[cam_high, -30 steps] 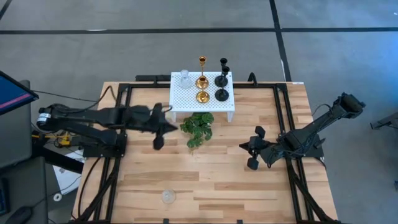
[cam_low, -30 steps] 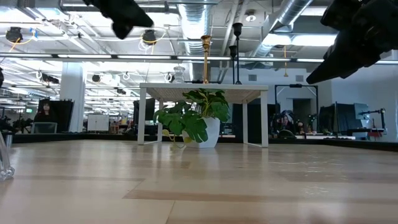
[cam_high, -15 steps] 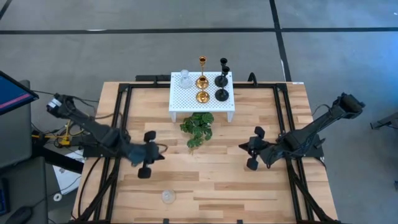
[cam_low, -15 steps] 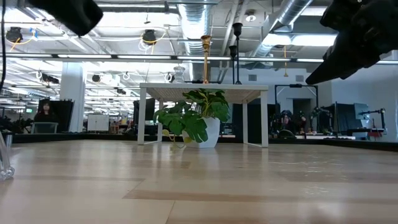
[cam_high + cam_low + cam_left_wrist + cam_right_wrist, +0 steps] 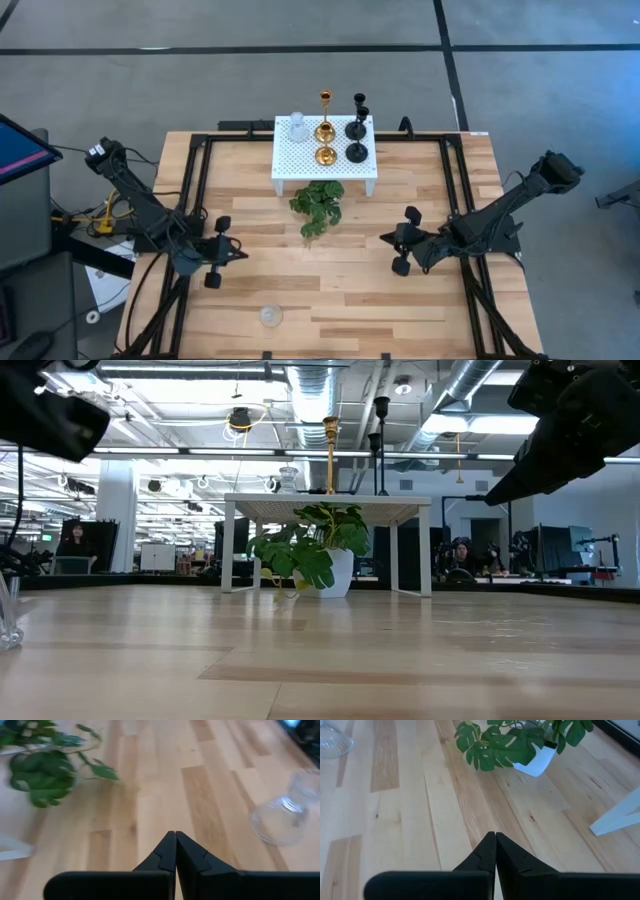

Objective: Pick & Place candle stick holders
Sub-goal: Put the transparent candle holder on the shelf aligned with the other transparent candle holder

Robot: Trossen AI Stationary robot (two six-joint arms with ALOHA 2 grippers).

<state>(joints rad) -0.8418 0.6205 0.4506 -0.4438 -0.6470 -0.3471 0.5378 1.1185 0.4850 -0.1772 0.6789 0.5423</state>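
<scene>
Five candle stick holders stand by their round bases on the white perforated stand (image 5: 300, 160) at the table's far middle: one clear glass (image 5: 297, 127), two gold (image 5: 325, 131) and two black (image 5: 357, 152). A second clear glass holder (image 5: 269, 316) stands on the table near the near edge; it also shows in the left wrist view (image 5: 285, 812). My left gripper (image 5: 215, 262) is shut and empty, above the table to the far left of that holder. My right gripper (image 5: 400, 250) is shut and empty over the table's right half.
A green leafy plant in a white pot (image 5: 318, 205) stands just in front of the stand, between the two grippers. Black frame rails (image 5: 190, 200) run along the table's left, right and far sides. Bare wood lies between the grippers and the near edge.
My left gripper has swung away from the stand and plant, toward the table's near and left edges, ending closer to the clear glass holder on the table. It stays shut. No holder has moved.
</scene>
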